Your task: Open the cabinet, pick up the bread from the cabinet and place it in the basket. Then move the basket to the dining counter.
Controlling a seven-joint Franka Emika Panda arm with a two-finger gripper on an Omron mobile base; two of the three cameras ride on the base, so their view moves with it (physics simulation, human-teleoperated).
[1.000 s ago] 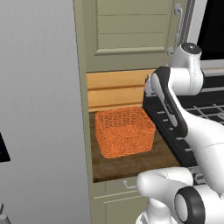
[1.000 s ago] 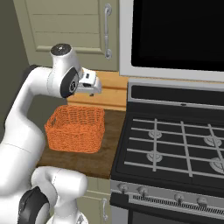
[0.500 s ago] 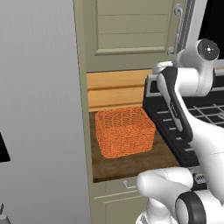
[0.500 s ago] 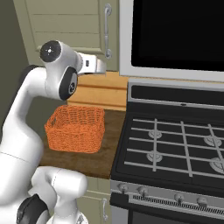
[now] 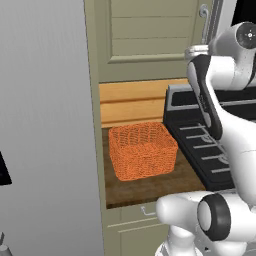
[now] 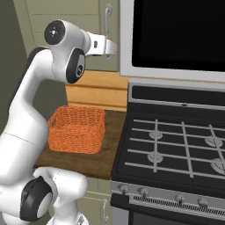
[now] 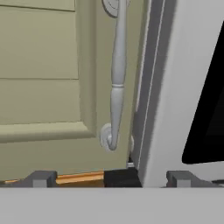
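Dark wood-grain bench [image 5: 150, 187] fills the niche between a grey wall panel [image 5: 45, 125] and the black gas stove [image 6: 176, 149], and it serves as the landmark for everything else. On that bench, toward its back and left half in the left base view, sits the basket [image 5: 142, 150], bright orange and woven, upright and with nothing visible inside it; the right base view shows the same basket [image 6: 77, 128] resting well apart from the stove's edge. Behind the basket, at the back of the bench, runs a light wooden backsplash [image 5: 132, 102]. Directly above the bench and that backsplash hangs the cabinet [image 5: 150, 37], sage green, its recessed-panel door shut flat against the frame. Its long silver handle [image 7: 116, 74] stands upright near the door's right edge, close to the white surround of the dark oven panel [image 6: 176, 35] above the stove. The white arm reaches up above the bench, and the gripper [image 6: 110, 47] hangs just in front of the lower end of that handle, not touching it as far as the hand view shows. Its two fingertips [image 7: 41, 178] stand wide apart with nothing between them
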